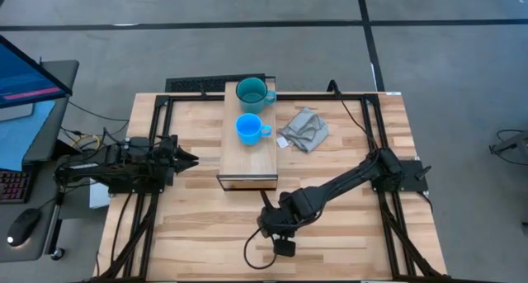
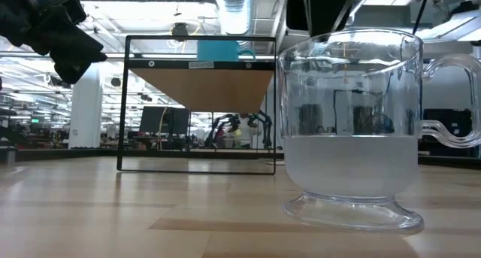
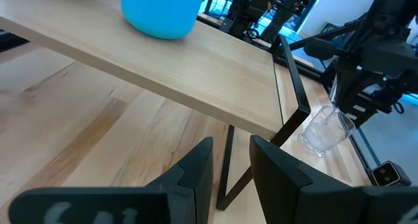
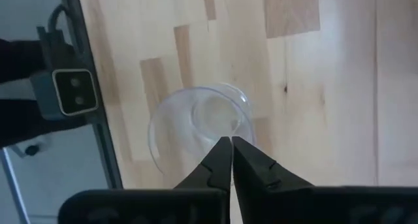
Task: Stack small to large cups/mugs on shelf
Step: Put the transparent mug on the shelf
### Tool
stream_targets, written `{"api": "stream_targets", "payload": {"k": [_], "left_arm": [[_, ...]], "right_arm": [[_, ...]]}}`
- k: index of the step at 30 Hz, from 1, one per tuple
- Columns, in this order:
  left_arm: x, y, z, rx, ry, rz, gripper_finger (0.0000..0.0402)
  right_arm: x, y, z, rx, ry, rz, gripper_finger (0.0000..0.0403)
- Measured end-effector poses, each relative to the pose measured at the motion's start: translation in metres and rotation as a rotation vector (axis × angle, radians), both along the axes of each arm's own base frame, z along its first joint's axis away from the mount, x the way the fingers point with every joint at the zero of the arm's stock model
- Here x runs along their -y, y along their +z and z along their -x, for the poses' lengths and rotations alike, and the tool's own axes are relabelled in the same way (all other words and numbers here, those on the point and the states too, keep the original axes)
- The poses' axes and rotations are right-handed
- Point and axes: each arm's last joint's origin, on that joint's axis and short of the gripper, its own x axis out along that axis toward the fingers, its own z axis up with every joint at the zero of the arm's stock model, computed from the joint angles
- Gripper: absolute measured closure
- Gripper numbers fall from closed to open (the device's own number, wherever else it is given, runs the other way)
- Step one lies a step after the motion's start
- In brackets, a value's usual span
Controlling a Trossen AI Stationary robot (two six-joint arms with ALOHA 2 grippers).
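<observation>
Teal handled mug (image 1: 251, 92), bright blue handled mug (image 1: 248, 129) on light wood shelf (image 1: 247, 164). Right hand (image 4: 231, 140) nearly shut just above clear glass cup (image 4: 196, 129) on desk (image 1: 330, 233) — next: lift to shelf front. Left hand (image 3: 230, 160) idle, slightly parted.

Slatted wooden table (image 1: 346, 225) carries the shelf (image 1: 247, 163) at its centre, grey cloth (image 1: 304, 130) just right, clear glass cup (image 2: 353, 122) near front edge.

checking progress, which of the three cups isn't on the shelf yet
The clear glass cup. It stands on the table under the right gripper, while the teal mug and the blue mug already sit on the shelf.
</observation>
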Motion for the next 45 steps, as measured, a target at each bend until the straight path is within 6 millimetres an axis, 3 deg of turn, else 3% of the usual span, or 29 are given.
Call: {"api": "stream_targets", "payload": {"k": [9, 20, 26, 45], "left_arm": [[0.0, 0.0, 0.0, 0.0, 0.0, 0.0, 0.0311], [0.0, 0.0001, -0.0001, 0.001, -0.002, -0.007, 0.0311], [0.0, 0.0001, -0.0001, 0.001, -0.002, -0.008, 0.0311], [0.0, 0.0001, -0.0001, 0.001, -0.002, -0.008, 0.0311]], "right_arm": [[0.0026, 0.001, 0.0008, -0.034, 0.022, -0.035, 0.0338], [0.0025, 0.0009, 0.0013, -0.038, 0.022, -0.033, 0.0231], [0.002, 0.0012, 0.0002, -0.02, 0.044, -0.032, 0.0196], [0.001, -0.0009, -0.003, -0.015, 0.042, -0.066, 0.0191]]}}
